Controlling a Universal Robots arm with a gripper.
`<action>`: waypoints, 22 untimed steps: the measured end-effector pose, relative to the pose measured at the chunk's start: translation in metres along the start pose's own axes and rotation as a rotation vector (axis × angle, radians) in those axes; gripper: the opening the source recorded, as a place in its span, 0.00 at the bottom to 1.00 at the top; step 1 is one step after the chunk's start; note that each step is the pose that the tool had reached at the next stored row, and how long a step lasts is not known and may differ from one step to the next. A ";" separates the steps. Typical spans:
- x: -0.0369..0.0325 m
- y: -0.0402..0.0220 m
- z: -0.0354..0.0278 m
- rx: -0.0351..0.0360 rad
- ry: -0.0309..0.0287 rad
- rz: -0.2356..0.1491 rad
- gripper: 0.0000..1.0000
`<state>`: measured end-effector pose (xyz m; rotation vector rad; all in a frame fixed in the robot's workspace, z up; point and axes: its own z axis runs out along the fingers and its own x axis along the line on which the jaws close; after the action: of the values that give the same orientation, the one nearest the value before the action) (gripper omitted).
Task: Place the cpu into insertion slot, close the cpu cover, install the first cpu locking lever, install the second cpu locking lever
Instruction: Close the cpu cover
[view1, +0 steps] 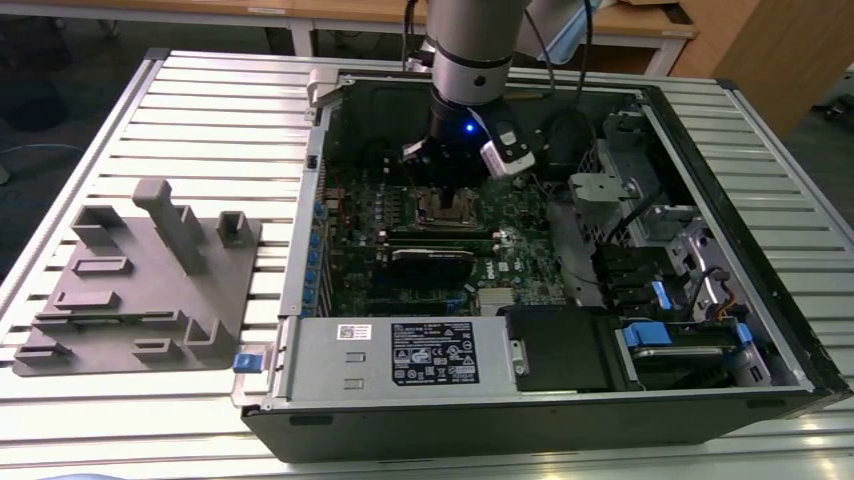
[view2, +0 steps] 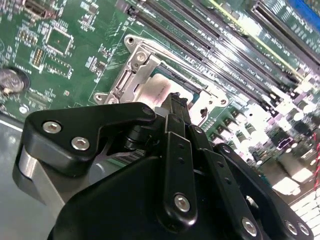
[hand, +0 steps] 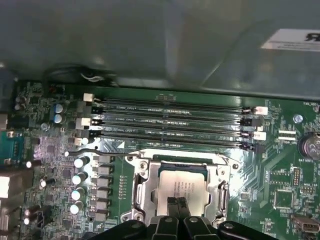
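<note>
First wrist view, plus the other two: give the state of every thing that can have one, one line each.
cpu: seated in the insertion slot, metal top up.
insertion slot: filled by the cpu.
cpu cover: lowered over the slot, framing the cpu.
gripper: shut, holding nothing, tips at the cpu's edge.
memory slots: one holds a green memory stick.
computer case: lying on its side, open.
</note>
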<state>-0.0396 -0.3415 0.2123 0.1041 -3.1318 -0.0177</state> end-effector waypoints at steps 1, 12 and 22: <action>0.0003 0.0000 0.0000 0.0002 -0.0003 0.000 0.11; 0.0027 0.0047 0.0010 0.0003 -0.0022 0.030 0.11; 0.0152 0.0061 0.0017 0.0007 -0.0106 0.030 0.11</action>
<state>-0.0552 -0.3364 0.2108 0.0572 -3.1435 -0.0170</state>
